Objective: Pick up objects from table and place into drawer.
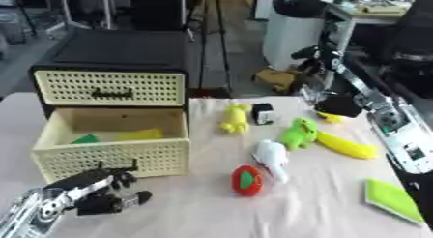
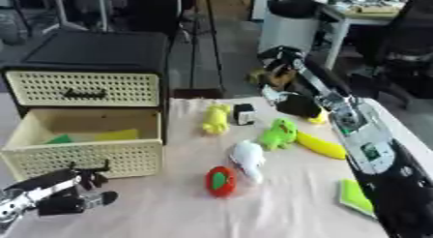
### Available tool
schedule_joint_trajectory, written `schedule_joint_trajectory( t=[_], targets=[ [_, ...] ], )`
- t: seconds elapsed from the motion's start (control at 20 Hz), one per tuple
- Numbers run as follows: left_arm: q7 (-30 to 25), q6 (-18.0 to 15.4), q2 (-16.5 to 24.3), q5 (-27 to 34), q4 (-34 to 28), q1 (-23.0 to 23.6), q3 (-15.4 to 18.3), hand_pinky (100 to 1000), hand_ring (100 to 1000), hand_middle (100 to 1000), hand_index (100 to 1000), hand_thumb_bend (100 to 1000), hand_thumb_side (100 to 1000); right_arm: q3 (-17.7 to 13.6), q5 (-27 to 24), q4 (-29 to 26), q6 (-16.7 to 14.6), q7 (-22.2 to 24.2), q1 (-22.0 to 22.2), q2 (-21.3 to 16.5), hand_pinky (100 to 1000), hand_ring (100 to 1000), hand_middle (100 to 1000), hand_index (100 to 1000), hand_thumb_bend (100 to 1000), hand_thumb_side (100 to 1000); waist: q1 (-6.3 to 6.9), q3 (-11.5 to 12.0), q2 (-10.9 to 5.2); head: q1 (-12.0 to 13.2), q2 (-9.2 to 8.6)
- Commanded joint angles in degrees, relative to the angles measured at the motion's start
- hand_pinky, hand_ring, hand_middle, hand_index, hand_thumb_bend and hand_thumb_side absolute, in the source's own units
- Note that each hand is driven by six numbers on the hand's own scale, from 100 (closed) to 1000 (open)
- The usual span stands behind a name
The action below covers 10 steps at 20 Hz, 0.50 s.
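Right hand (image 1: 338, 106) out over the far right of the table (image 1: 211, 208), open and well above a small yellow piece (image 1: 331, 118) lying on it. Left hand (image 1: 101, 191) low at the near left, fingers curled, holding nothing, just before the open lower drawer (image 1: 110, 157).

Laid out mid-table: yellow toy (image 1: 236, 118), black-and-white cube (image 1: 264, 113), green frog-like toy (image 1: 298, 133), banana (image 1: 347, 146), white figure (image 1: 272, 158), red fruit with a green patch (image 1: 247, 180), green flat card (image 1: 393, 199). Likely all light, hollow plastic or soft foam: nothing fragile, somewhat slick. Banana best taken across its middle; card awkward, lying flat, better lifted by an edge. Drawer already holding green and yellow bits.
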Motion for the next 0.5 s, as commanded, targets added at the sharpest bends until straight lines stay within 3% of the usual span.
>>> schedule_joint_trajectory(
  t=[0.05,0.5],
  targets=[
    [1.9,0.0,0.0,-1.8,1.3,-2.2,1.8,757,834,901,917,510,1000,-0.3,-0.2,-1.1,-0.3,0.0,-1.4,-1.0,631,724,794,857,100,524,0.02,-0.3,-0.34,0.4,-0.75],
    [7.3,1.1,-0.1,-7.0,7.3,-6.4,5.4,766,837,894,913,499,1000,-0.1,-0.2,-1.2,-0.4,0.2,-1.3,-0.7,631,723,793,857,100,526,-0.42,-1.1,0.03,0.8,-0.99]
  ],
)
